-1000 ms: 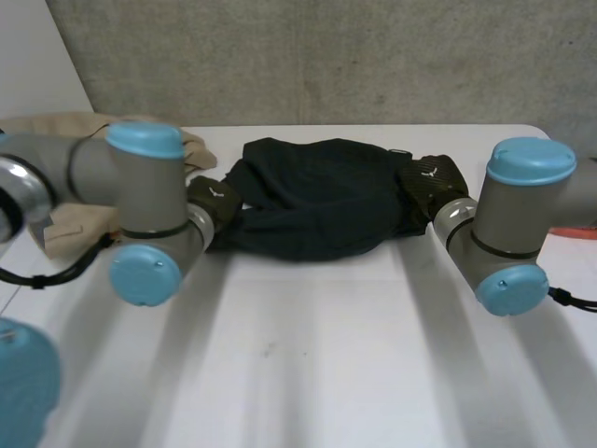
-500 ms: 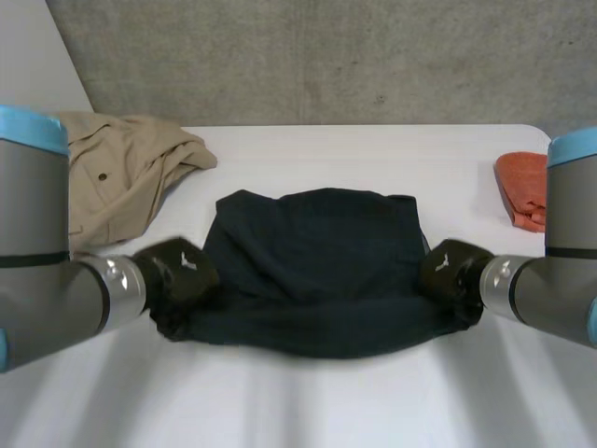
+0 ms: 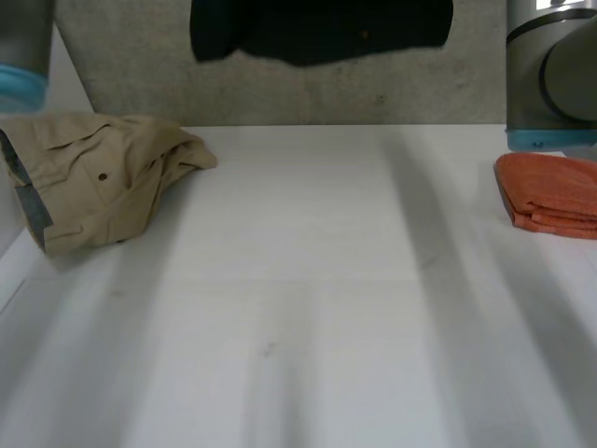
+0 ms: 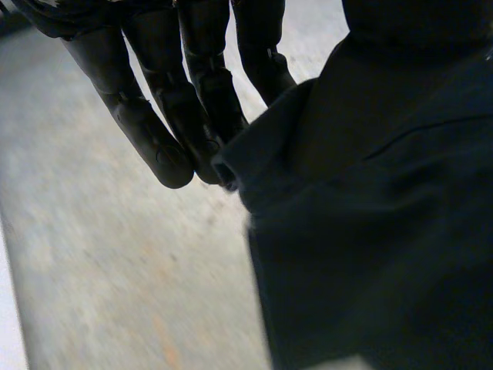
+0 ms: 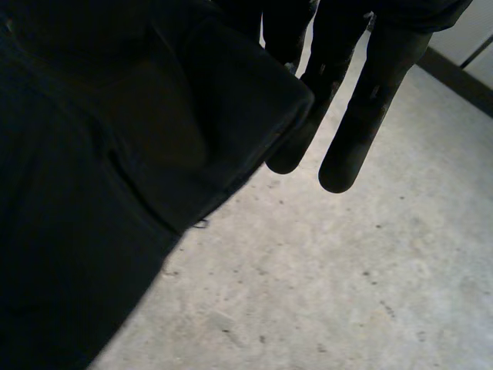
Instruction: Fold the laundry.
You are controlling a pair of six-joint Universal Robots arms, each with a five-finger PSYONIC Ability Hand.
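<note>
You have the dark garment (image 3: pixel 322 28) hanging in the air at 12 o'clock in the head view, well above the counter (image 3: pixel 317 308), stretched between the two arms. The left robot hand (image 4: pixel 192 85) has straight fingers with one corner of the cloth pinched at their side, and the right robot hand (image 5: pixel 362 100) pinches the opposite corner the same way. Judge the fabric soft, light and limp. It sags in the middle, so it will drape and crease rather than hold a shape. Take it by corners or a hem, not the loose middle. The counter is white, smooth and bare at its centre, with room to lay the piece flat. A crumpled tan shirt (image 3: pixel 93 187) lies at 9 o'clock, a folded orange cloth (image 3: pixel 550 191) at 3 o'clock, and a grey concrete wall (image 3: pixel 280 89) stands behind.
</note>
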